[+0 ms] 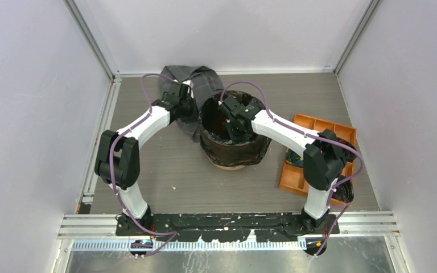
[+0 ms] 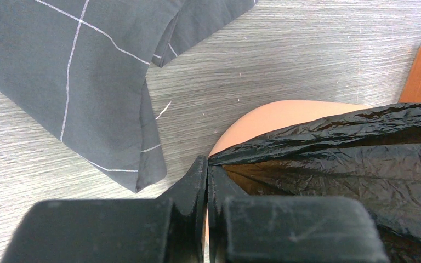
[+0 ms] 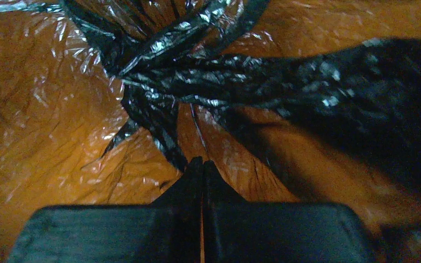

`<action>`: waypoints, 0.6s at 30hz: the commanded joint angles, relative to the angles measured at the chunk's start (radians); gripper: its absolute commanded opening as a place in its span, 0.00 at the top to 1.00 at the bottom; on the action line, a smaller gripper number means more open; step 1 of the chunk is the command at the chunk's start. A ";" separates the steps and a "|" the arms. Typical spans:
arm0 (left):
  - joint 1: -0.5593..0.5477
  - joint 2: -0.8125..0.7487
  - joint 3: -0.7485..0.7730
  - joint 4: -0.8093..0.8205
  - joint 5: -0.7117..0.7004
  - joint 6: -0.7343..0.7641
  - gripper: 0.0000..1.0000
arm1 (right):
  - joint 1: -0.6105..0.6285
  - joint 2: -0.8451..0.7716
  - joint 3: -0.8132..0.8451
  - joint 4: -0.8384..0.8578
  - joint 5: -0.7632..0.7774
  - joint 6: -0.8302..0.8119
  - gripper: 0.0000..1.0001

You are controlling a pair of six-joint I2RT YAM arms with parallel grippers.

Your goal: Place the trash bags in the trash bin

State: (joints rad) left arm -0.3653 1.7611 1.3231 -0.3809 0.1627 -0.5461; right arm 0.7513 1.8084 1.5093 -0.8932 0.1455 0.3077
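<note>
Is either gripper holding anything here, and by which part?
The left gripper pinches the trash bag by its edge at the rim of the trash bin. The right gripper is shut inside it; any hold cannot be told.

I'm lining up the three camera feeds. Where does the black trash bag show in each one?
Top external: trash bag at centre, draped over the rim of the trash bin.
Left wrist: right half, stretched from the shut jaws of the left gripper to the right edge.
Right wrist: bunched across the upper middle.
Shared landmark: the orange trash bin under it.
</note>
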 commanded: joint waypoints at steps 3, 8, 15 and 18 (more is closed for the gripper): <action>0.006 -0.043 0.009 0.042 0.014 -0.001 1.00 | -0.005 0.060 0.010 0.030 -0.036 -0.019 0.99; 0.006 -0.045 0.011 0.042 0.015 -0.002 1.00 | -0.017 0.073 0.000 0.043 -0.049 -0.012 0.99; 0.007 -0.049 0.019 0.035 0.012 -0.002 0.99 | -0.027 0.094 -0.027 0.060 -0.065 -0.001 0.99; 0.011 -0.051 0.032 0.027 0.012 -0.001 0.98 | -0.038 0.112 -0.042 0.070 -0.081 0.003 0.99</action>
State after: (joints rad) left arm -0.3641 1.7611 1.3231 -0.3809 0.1661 -0.5461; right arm 0.7254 1.9015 1.4857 -0.8516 0.0925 0.3065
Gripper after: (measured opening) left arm 0.013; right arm 0.017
